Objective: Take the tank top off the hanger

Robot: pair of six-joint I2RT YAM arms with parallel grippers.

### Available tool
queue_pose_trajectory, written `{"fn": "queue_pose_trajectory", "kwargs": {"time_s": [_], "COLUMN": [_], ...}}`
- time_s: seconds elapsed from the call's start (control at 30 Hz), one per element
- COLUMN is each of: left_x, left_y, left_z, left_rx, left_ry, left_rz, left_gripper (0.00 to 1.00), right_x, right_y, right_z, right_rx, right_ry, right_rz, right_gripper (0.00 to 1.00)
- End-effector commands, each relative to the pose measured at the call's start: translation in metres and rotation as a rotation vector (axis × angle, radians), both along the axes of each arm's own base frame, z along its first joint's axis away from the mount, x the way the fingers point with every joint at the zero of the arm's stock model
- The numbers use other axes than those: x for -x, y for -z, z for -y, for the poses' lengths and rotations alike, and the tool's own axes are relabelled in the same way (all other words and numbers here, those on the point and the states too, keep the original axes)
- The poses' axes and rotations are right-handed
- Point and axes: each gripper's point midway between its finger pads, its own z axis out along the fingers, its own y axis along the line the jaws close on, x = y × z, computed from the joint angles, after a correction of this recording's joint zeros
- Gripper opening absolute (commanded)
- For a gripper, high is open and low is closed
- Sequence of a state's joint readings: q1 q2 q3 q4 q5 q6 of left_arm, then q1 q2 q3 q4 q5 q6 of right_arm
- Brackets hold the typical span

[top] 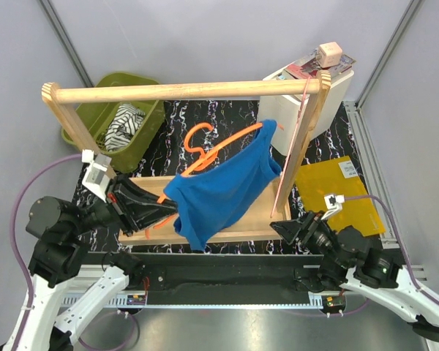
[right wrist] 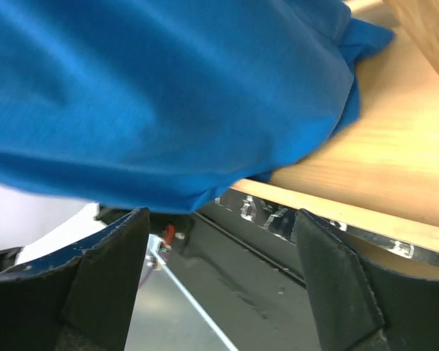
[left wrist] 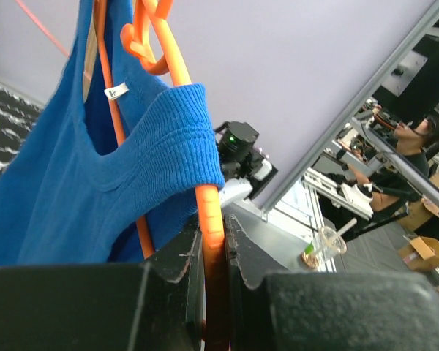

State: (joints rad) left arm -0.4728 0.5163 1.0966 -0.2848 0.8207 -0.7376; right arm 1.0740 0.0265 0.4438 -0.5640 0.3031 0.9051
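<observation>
- We see the hanger (left wrist: 209, 208) slanting beneath the wooden rail (top: 183, 91), its low end clamped by the left fingers (left wrist: 179, 256).
- The tank top (top: 219, 194) hides part of it.
- The right fingers (right wrist: 110, 270) gape, empty.

Matt blue cloth tank top (top: 219, 194) w/ ribbed strap hem; glossy orange plastic hanger (left wrist: 211, 212); smooth bare-wood rack (top: 183, 91)

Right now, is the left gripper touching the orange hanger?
Touching. The left wrist view shows the left gripper shut on the hanger, a finger pressed against each side of its orange arm, just below the tank top strap.
</observation>
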Motion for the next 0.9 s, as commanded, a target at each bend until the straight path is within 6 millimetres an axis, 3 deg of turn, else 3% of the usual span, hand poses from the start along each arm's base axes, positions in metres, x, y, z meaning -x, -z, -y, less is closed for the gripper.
{"fn": "queue_pose_trajectory", "kwargs": {"time_s": [0.0,0.03,0.07,0.1,0.13,0.17,0.2,0.23,0.27,0.3,0.33,0.37,0.4,0.43,0.53,0.87], "left_x": [0.013,0.016,0.010,-0.005,-0.015,-0.024,-0.028,-0.035,-0.040,-0.045,-0.052,-0.055,-0.058,-0.061,-0.069,-0.074], "left_y": [0.008,0.010,0.016,0.028,0.039,0.051,0.061,0.081,0.090,0.100,0.119,0.125,0.132,0.147,0.167,0.180], "left_z": [-0.006,-0.011,-0.013,-0.018,-0.019,-0.020,-0.018,-0.013,-0.012,-0.012,-0.012,-0.013,-0.012,-0.009,-0.002,0.014], "left_rx": [0.019,0.024,0.011,-0.013,-0.036,-0.058,-0.072,-0.100,-0.110,-0.120,-0.142,-0.142,-0.147,-0.164,-0.165,-0.071], "left_ry": [0.010,-0.026,-0.070,-0.159,-0.202,-0.240,-0.237,-0.231,-0.241,-0.257,-0.275,-0.293,-0.295,-0.293,-0.271,-0.204], "left_rz": [0.094,0.105,0.108,0.046,0.018,-0.029,-0.053,-0.111,-0.129,-0.149,-0.182,-0.186,-0.194,-0.224,-0.274,-0.324], "left_gripper": [0.00,0.00,0.00,0.00,0.00,0.00,0.00,0.00,0.00,0.00,0.00,0.00,0.00,0.00,0.00,0.00], "right_x": [-0.012,-0.014,-0.017,-0.018,-0.020,-0.021,-0.024,-0.023,-0.023,-0.027,-0.027,-0.027,-0.030,-0.030,-0.031,-0.036], "right_y": [0.002,0.012,0.003,0.002,0.016,-0.004,0.013,0.013,-0.013,0.009,0.003,-0.014,-0.007,-0.010,-0.028,-0.056], "right_z": [-0.013,-0.018,-0.023,-0.027,-0.034,-0.042,-0.050,-0.056,-0.058,-0.064,-0.066,-0.065,-0.072,-0.076,-0.091,-0.122], "right_rx": [-0.058,-0.045,-0.094,-0.117,-0.111,-0.206,-0.202,-0.233,-0.352,-0.313,-0.329,-0.375,-0.316,-0.303,-0.284,-0.351], "right_ry": [0.025,0.025,0.024,0.019,0.014,-0.005,-0.013,-0.030,-0.037,-0.039,-0.045,-0.045,-0.051,-0.066,-0.103,-0.157], "right_rz": [0.020,0.014,0.037,0.044,0.033,0.079,0.076,0.090,0.159,0.157,0.186,0.237,0.249,0.266,0.322,0.382], "right_gripper": [0.84,0.83,0.82,0.81,0.80,0.78,0.77,0.76,0.74,0.73,0.73,0.73,0.73,0.73,0.74,0.75]}}
